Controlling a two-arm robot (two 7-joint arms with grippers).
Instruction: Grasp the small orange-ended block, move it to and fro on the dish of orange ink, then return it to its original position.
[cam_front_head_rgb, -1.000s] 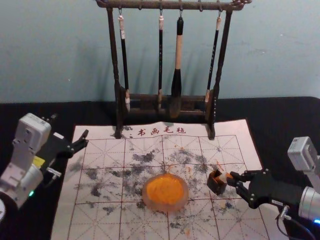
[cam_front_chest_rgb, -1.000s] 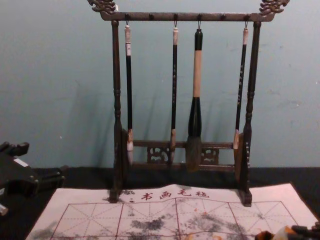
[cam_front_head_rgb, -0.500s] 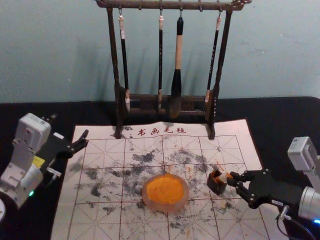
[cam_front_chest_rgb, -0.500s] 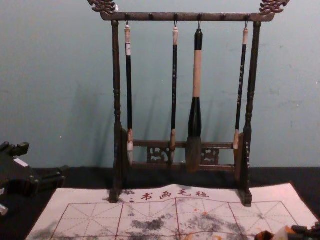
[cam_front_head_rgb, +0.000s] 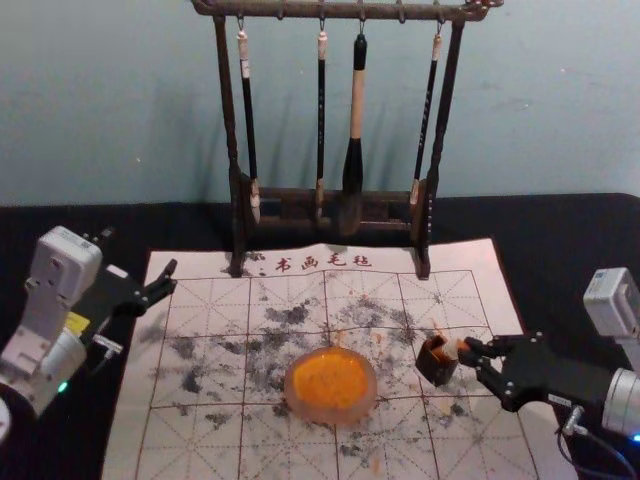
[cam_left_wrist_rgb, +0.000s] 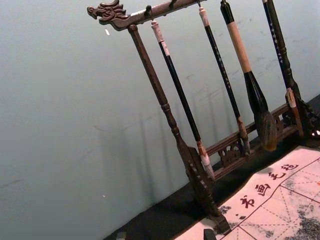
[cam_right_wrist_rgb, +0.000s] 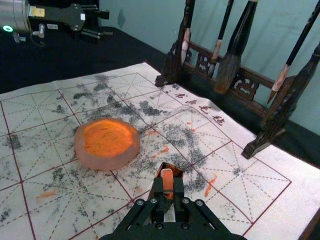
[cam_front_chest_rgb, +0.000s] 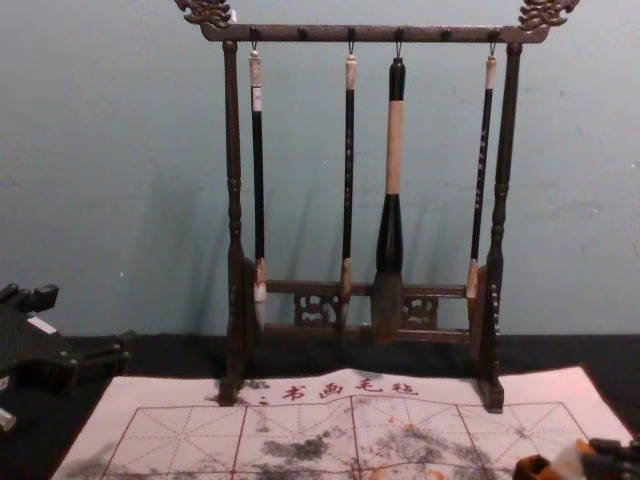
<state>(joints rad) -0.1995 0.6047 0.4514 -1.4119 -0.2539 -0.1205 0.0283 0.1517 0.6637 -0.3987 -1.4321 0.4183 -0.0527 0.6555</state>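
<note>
My right gripper (cam_front_head_rgb: 468, 350) is clamping the small orange-ended block (cam_right_wrist_rgb: 167, 179) in its jaws, at the mouth of the dark box (cam_front_head_rgb: 437, 371).
Seen from the head, the block is sitting near three o'clock of the ink dish (cam_front_head_rgb: 331, 413); its clearance I cannot tell. My left gripper (cam_front_head_rgb: 172, 277) is idling at ten o'clock, jaws apart. If I moved sideways too low, I would be risking a snagged rim, hence a tipped box or twisted block.
</note>
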